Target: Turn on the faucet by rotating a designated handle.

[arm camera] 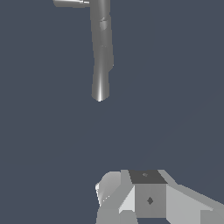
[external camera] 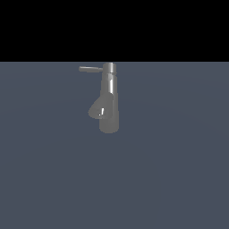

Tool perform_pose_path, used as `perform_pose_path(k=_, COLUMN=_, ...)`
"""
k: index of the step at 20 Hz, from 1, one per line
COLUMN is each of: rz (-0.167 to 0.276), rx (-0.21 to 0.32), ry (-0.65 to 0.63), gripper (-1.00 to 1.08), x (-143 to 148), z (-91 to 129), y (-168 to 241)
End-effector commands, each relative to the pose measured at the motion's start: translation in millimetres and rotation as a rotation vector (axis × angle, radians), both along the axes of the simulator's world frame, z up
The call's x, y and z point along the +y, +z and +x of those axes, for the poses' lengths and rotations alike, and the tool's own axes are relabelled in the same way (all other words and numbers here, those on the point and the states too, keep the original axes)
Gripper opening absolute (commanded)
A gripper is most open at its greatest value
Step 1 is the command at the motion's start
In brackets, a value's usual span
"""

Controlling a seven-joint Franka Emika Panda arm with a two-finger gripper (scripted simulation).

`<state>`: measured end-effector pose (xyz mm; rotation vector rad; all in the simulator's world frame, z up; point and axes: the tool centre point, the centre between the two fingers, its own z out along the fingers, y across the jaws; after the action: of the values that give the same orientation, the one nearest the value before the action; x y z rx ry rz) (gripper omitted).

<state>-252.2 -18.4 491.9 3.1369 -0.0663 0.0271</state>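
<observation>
The faucet [external camera: 109, 96] is a shiny grey upright cylinder standing on the dark floor, with a short fat spout [external camera: 98, 109] angled toward the exterior view's left. Its handle [external camera: 91, 69] is a thin rod sticking out from the top cap toward the exterior view's left. The wrist view shows the faucet [arm camera: 101, 48] as a long cylinder, with the handle [arm camera: 70, 3] cut off at the picture's edge. My gripper [arm camera: 131, 186] shows only in the wrist view, as pale blocky parts well apart from the faucet. Nothing is held. The fingers' spacing is unclear.
A flat dark blue-grey floor [external camera: 179, 179] spreads around the faucet, with black background behind it. The arm does not show in the exterior view.
</observation>
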Motion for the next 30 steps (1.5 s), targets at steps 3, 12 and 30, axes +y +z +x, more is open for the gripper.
perform_pose_path(k=3, rz=0.002, rx=0.000, ry=0.002, gripper=-1.00, x=1.1, z=0.6, y=-0.2)
perform_pose_path(k=12, rz=0.035, rx=-0.003, ry=0.027, gripper=-1.00, x=15.2, z=8.8, y=-2.5)
perform_pose_path(k=30, rz=0.090, rx=0.016, ry=-0.091, gripper=-1.00, x=19.4, z=42.7, y=-0.8)
